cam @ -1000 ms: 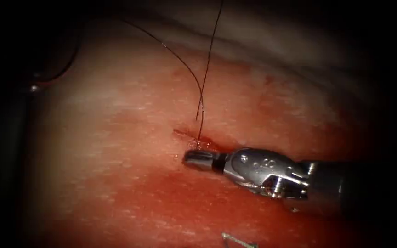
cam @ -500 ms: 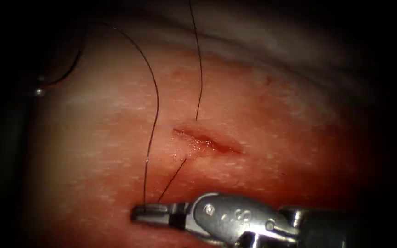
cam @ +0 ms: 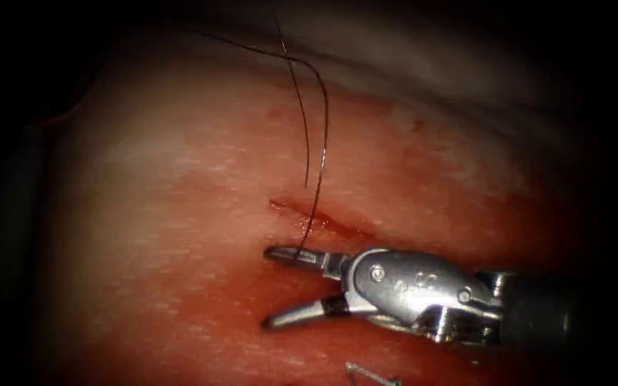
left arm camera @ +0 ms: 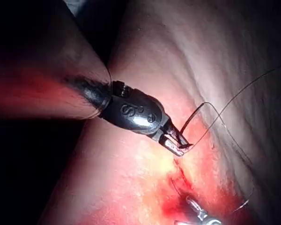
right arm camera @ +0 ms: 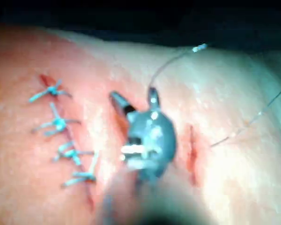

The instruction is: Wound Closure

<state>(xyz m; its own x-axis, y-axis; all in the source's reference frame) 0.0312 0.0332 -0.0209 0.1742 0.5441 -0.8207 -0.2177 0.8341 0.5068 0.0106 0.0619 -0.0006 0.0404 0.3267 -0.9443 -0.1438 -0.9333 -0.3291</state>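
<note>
The cut (cam: 320, 219) is a short red slit in the tissue (cam: 180, 214). Just in front of it my right tool (cam: 272, 287) stands with its jaws open and holds nothing. Dark thread (cam: 321, 136) comes down over the cut and lies across the right tool's upper jaw. A second strand (cam: 300, 107) rises out of the picture. My left tool (left arm camera: 180, 143) has its jaws shut on the curved needle, off to the left of the cut. Only the left tool holds the needle. A bright glint (right arm camera: 199, 47) ends one strand.
Several tied stitches with pale cut ends (right arm camera: 58, 124) line the tissue beside the right tool (right arm camera: 135, 98). One such pale end (cam: 370, 374) lies in front of the tool. Red fluid (cam: 266, 343) wets the near tissue. The tissue's far edge (cam: 409, 64) drops into dark.
The right tool, shut on the thread at the cut, pulled it toward the front, then came back to the cut and opened. The strands above swung left.
</note>
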